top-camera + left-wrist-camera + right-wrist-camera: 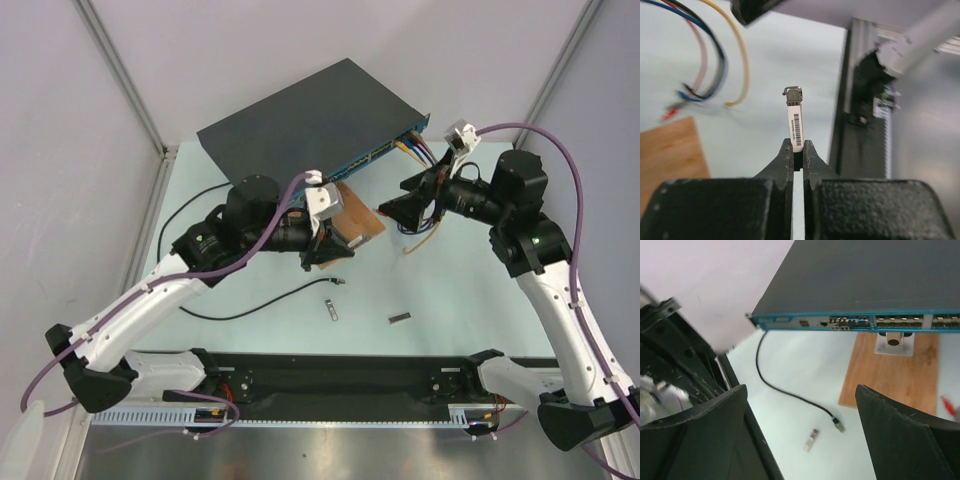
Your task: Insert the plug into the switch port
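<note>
Left wrist: what am I gripping?
- My left gripper is clamped on a silver stick, not the plug.
- Plug where?
- The plug lies loose on the table, well apart from the switch port row. My right gripper gapes wide, empty.

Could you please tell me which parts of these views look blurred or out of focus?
Left wrist view: the barcode-labelled silver module in the left hand is sharp, the coloured wires behind it smeared. Right wrist view: switch and plug crisp, the far-left edge blurred. Top view: evenly lit, sharp throughout.
</note>
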Robot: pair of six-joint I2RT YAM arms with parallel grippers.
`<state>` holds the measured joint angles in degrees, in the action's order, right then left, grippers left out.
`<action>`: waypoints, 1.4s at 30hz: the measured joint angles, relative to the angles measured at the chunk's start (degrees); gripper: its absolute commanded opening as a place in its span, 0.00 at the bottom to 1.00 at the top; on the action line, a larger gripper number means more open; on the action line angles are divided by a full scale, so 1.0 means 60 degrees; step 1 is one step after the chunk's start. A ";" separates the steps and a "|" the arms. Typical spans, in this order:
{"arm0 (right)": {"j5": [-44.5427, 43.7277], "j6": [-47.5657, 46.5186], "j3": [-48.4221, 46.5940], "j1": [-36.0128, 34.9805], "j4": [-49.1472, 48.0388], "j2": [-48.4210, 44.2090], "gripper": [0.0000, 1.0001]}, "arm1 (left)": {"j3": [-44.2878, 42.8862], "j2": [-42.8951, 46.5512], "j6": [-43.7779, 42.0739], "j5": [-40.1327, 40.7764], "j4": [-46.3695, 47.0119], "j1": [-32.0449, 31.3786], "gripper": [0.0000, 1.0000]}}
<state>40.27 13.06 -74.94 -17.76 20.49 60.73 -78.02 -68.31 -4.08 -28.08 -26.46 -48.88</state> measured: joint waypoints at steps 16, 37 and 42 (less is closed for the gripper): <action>-0.0721 -0.8939 -0.0313 -0.3821 0.5064 -0.1133 0.71 | 0.1654 -0.0321 0.2251 -0.5282 -0.1730 0.1075 0.01; -0.3646 -1.0874 -0.0131 -0.7435 0.5384 -0.0106 0.46 | 0.2448 -0.1027 0.4765 -0.6958 -0.0204 0.1421 0.00; -0.3708 -1.0925 -0.0131 -0.7482 0.5388 0.0036 0.37 | 0.2448 -0.1067 0.4870 -0.6954 -0.0175 0.1421 0.00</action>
<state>18.02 -52.49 -75.72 -62.65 52.82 60.95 -63.33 -74.72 25.15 -69.80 -27.51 -40.36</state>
